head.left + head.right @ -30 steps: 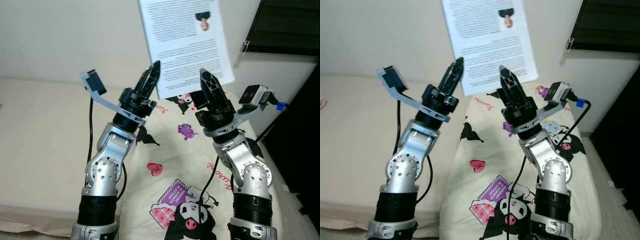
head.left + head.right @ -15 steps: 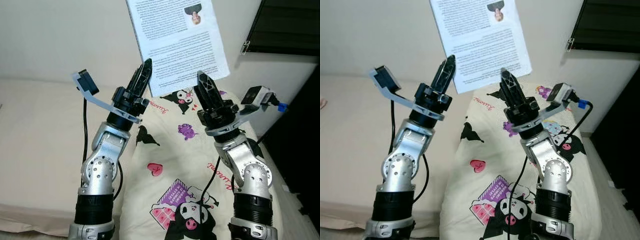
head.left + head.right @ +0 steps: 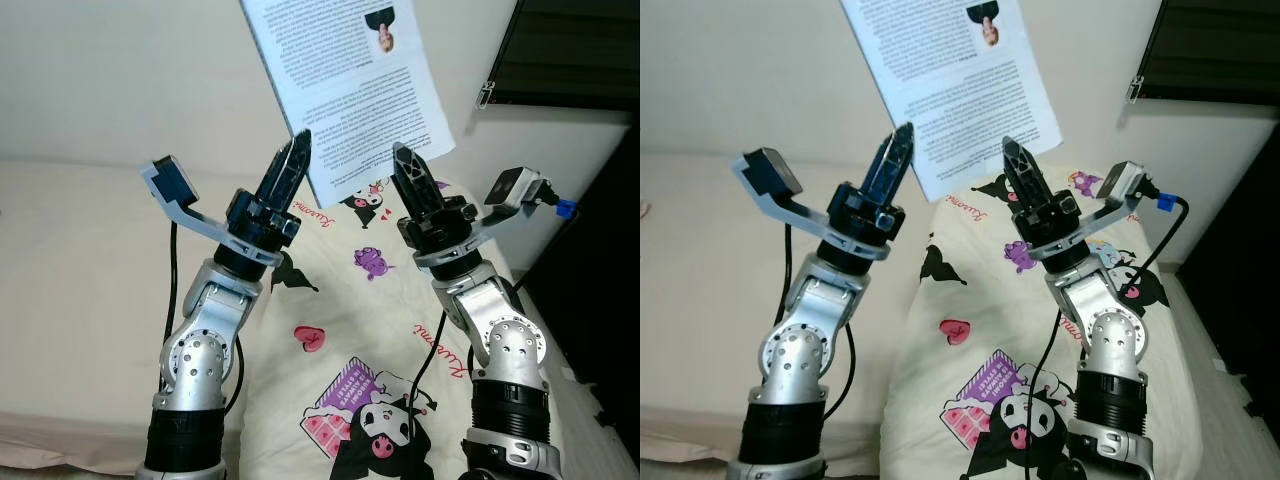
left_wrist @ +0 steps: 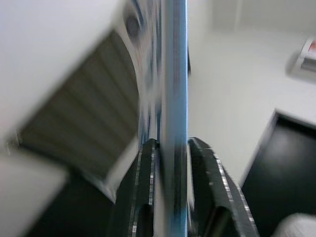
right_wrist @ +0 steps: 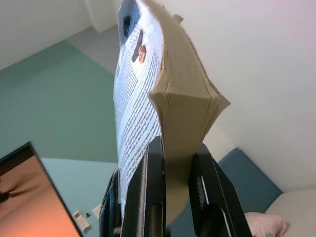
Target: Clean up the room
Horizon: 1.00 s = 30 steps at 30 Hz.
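Eye views: my left end effector (image 3: 300, 150) and right end effector (image 3: 403, 160) pinch the printed book's (image 3: 350, 80) left edge and lower edge respectively, its long axis rising tilted above the cartoon-print bedding (image 3: 340, 330). Wrist views: both end effectors clamp the book edge-on.

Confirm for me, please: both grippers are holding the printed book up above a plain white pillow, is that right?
Not quite. Both the left gripper and the right gripper do hold the printed book up, but the pillow beneath is cream with cartoon characters and hearts printed on it, as the left eye view shows.
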Motion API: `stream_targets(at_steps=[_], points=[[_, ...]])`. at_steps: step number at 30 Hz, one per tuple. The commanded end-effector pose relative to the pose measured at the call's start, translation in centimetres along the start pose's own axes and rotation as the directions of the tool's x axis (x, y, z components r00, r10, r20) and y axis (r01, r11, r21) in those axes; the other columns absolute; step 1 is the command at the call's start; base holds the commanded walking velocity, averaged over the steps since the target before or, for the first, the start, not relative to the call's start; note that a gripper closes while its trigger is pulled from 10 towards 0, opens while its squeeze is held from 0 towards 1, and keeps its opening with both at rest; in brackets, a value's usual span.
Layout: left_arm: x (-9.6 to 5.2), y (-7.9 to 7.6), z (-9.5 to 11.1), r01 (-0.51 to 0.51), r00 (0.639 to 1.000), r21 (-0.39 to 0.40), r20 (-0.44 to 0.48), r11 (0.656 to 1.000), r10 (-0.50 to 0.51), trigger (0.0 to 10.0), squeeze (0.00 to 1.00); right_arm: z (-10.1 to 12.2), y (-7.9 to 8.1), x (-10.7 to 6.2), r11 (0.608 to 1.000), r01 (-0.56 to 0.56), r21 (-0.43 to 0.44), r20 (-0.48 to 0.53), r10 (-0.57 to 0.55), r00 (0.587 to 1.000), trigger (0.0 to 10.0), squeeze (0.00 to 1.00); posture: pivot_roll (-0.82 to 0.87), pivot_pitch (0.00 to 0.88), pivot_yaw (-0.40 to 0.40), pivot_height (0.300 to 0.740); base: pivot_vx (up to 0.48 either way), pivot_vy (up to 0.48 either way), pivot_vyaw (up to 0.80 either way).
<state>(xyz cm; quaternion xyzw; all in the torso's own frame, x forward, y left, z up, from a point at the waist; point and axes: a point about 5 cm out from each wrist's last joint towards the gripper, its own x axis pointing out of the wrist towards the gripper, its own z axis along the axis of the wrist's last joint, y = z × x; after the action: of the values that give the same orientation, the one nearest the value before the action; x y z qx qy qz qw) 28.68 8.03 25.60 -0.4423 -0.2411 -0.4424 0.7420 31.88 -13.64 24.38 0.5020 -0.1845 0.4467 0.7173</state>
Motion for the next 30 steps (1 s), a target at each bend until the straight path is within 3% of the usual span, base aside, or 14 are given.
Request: stream_targets(at_steps=[1, 5, 15, 18, 21, 22, 23, 24, 25, 26, 27, 28, 29, 30], points=[[-0.1, -0.4, -0.9, 0.045, 0.998, -0.049, -0.051, 0.998, -0.048, 10.0, 1.0, 0.3, -0.2, 0.4, 0.999, 0.026, -0.038, 0.007, -0.025, 1.0, 0.0, 0.0, -0.01, 0.022, -0.05, 0.74, 0.0, 0.0, 0.0], [-0.7, 0.1, -0.9, 0.021, 0.998, -0.053, -0.064, 0.998, -0.024, 10.0, 1.0, 0.2, -0.5, 0.3, 0.997, 0.05, -0.055, 0.004, -0.05, 0.999, 0.0, 0.0, -0.01, 0.024, -0.047, 0.74, 0.0, 0.0, 0.0], [-5.8, 4.6, -0.4, -0.215, 0.966, 0.038, -0.14, 0.976, 0.219, 10.0, 1.0, 0.5, -2.4, -1.1, 0.971, 0.187, -0.15, 0.008, -0.188, 0.982, 0.0, 0.0, -0.01, 0.028, -0.04, 0.74, 0.0, 0.0, 0.0], [-9.7, 7.7, 1.0, -0.404, 0.902, 0.106, -0.119, 0.909, 0.415, 10.0, 1.0, 1.4, -4.1, -2.7, 0.931, 0.307, -0.199, 0.042, -0.305, 0.952, 0.0, 0.0, -0.01, 0.028, -0.041, 0.74, 0.0, 0.0, 0.0], [-11.3, 8.7, 1.4, -0.472, 0.867, 0.131, -0.112, 0.872, 0.486, 10.0, 1.0, 1.3, -5.2, -3.8, 0.891, 0.376, -0.255, 0.021, -0.384, 0.923, 0.0, 0.0, -0.01, 0.027, -0.041, 0.74, 0.0, 0.0, 0.0], [-12.8, 9.5, 1.8, -0.531, 0.829, 0.159, -0.108, 0.832, 0.549, 10.0, 1.0, 1.2, -6.1, -4.9, 0.845, 0.43, -0.317, 0.001, -0.453, 0.891, 0.0, 0.0, -0.01, 0.029, -0.044, 0.74, 0.0, 0.0, 0.0], [-15.3, 11.1, 2.4, -0.677, 0.704, 0.227, -0.077, 0.7, 0.706, 10.0, 1.0, 0.7, -7.2, -6.4, 0.779, 0.486, -0.395, -0.034, -0.541, 0.84, 0.0, 0.0, 0.0, 0.029, -0.047, 0.74, 0.0, 0.0, 0.0], [-15.3, 11.1, 2.4, -0.677, 0.704, 0.227, -0.077, 0.7, 0.706, 10.0, 1.0, 0.7, -7.2, -6.4, 0.779, 0.486, -0.395, -0.034, -0.541, 0.84, 0.0, 0.0, 0.0, 0.029, -0.047, 0.74, 0.0, 0.0, 0.0], [-17.1, 12.1, 2.9, -0.762, 0.6, 0.271, -0.046, 0.588, 0.798, 10.0, 1.0, 0.3, -7.9, -7.5, 0.733, 0.513, -0.448, -0.057, -0.595, 0.802, 0.0, 0.0, 0.0, 0.029, -0.048, 0.74, 0.0, 0.0, 0.0], [-17.1, 12.1, 2.9, -0.762, 0.6, 0.271, -0.046, 0.588, 0.798, 10.0, 1.0, 0.3, -7.9, -7.5, 0.733, 0.513, -0.448, -0.057, -0.595, 0.802, 0.0, 0.0, 0.0, 0.029, -0.048, 0.74, 0.0, 0.0, 0.0], [-19.3, 13.0, 3.4, -0.843, 0.448, 0.327, -0.012, 0.427, 0.894, 10.0, 0.38, -0.1, -8.3, -8.4, 0.701, 0.526, -0.482, -0.081, -0.633, 0.77, 0.0, 0.0, 0.0, 0.029, -0.049, 0.74, 0.0, 0.0, 0.0], [-19.3, 13.0, 3.4, -0.843, 0.448, 0.327, -0.012, 0.427, 0.894, 10.0, 0.38, -0.1, -8.3, -8.4, 0.701, 0.526, -0.482, -0.081, -0.633, 0.77, 0.0, 0.0, 0.0, 0.029, -0.049, 0.74, 0.0, 0.0, 0.0], [-21.6, 13.5, 3.6, -0.886, 0.299, 0.374, 0.007, 0.275, 0.954, 10.0, 0.0, -0.9, -8.7, -9.2, 0.675, 0.526, -0.517, -0.123, -0.667, 0.735, 0.0, 0.0, -0.01, 0.028, -0.048, 0.74, 0.0, 0.0, 0.8], [-21.6, 13.5, 3.6, -0.886, 0.299, 0.374, 0.007, 0.275, 0.954, 10.0, 0.0, -0.9, -8.7, -9.2, 0.675, 0.526, -0.517, -0.123, -0.667, 0.735, 0.0, 0.0, -0.01, 0.028, -0.048, 0.74, 0.0, 0.0, 0.8]])
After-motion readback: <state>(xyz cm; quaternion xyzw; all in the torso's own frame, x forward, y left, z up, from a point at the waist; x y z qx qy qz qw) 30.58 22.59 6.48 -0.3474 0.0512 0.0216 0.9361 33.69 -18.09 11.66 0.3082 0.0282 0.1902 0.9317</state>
